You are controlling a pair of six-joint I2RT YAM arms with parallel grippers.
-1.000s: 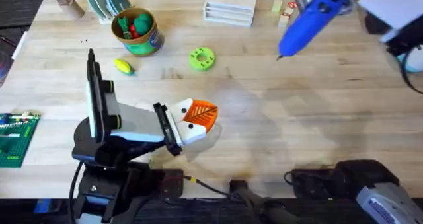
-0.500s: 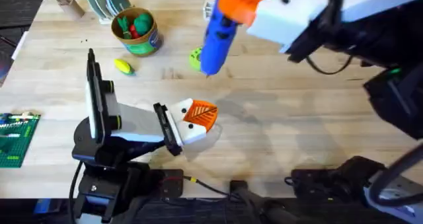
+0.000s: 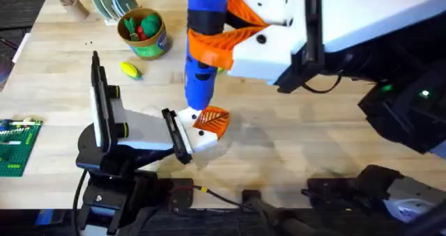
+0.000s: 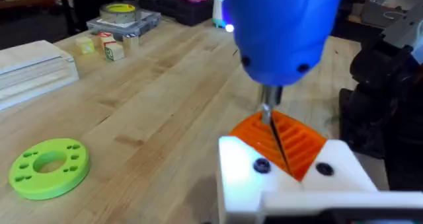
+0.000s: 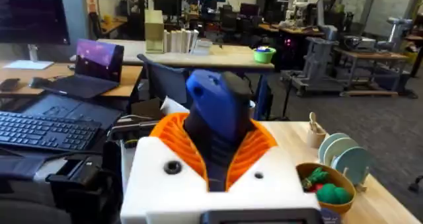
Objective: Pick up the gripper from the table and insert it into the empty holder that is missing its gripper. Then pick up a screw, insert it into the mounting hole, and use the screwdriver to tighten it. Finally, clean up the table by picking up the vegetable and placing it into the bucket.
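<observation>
At worktop (image 3: 293, 131) left: vegetable (image 3: 130, 70) beside bucket (image 3: 143, 32), uncollected | centre: left gripper (image 4: 291, 159) fingers' state unclear; bit over its screw | right gripper (image 3: 230, 37) fingers clamp screwdriver (image 3: 204, 44); keep bit square, press lightly.

Right tool (image 3: 223, 37) clamped, crossed leftward

No legible text, label, brand, number or sign is present on any item except the bucket (printed label) and the small wooden blocks (printed characters). The blue screwdriver (image 3: 204, 48) carries no readable marking on its body (none on its rounded end in the left wrist view either). The monitor (image 5: 32, 16) and laptop screen (image 5: 99, 57) behind the screwdriver show lit content too small to read.
</observation>
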